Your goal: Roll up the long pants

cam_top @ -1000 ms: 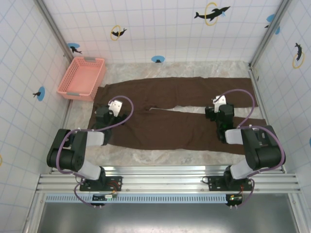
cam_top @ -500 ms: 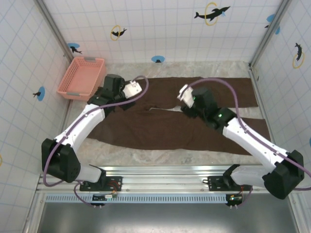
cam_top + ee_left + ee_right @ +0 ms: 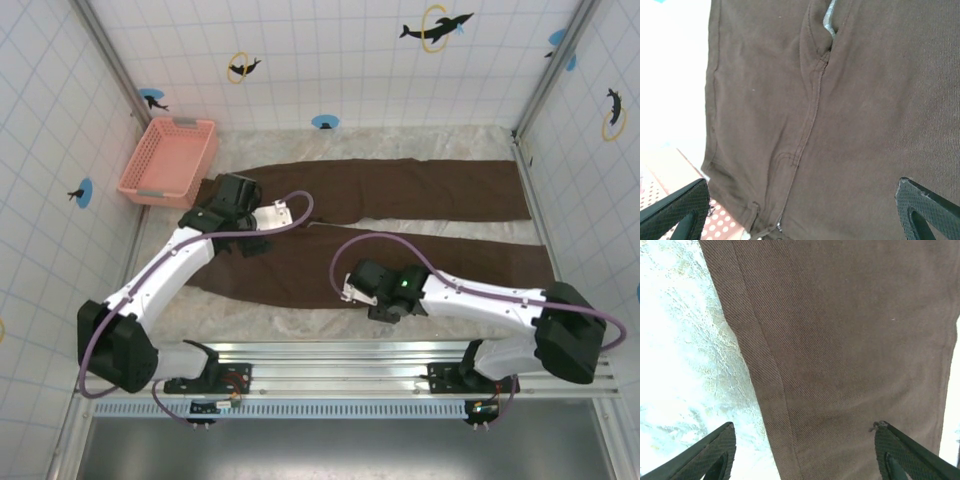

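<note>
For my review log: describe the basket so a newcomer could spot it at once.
Start at the marble-patterned table with white tiled walls and look to its far left corner. There sits the pink plastic lattice basket, beside the waistband end of the flat dark brown fabric long pants. It alone is rigid, pink and open-topped.

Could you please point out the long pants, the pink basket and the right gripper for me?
long pants [image 3: 430,190], top external view, middle of the far leg.
pink basket [image 3: 165,160], top external view, its bare floor.
right gripper [image 3: 805,426], right wrist view, midway between its open fingertips.
</note>
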Motion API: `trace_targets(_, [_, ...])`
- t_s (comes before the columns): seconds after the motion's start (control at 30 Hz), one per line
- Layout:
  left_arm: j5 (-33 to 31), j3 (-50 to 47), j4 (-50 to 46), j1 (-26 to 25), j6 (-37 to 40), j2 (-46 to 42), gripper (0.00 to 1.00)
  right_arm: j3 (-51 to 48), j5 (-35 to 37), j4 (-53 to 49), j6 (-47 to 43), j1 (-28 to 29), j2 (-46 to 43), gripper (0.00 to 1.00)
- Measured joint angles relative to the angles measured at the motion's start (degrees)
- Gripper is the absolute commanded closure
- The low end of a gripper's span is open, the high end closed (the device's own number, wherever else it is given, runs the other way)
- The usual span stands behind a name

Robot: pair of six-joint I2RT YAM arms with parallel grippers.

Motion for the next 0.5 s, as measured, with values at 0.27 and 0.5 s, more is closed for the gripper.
trace_targets(0.27, [-0.8,0.0,-0.3,0.0,0.8,-1.4,0.02,0.3,-3.9,-0.5,-0.6,0.0,6.9,0.32])
trace_targets(0.5, [-0.7,-0.1,-0.2,0.0,0.9,-1.4,0.03,1.4,-6.1,-0.6,-1.4,-0.4,11.3,0.47])
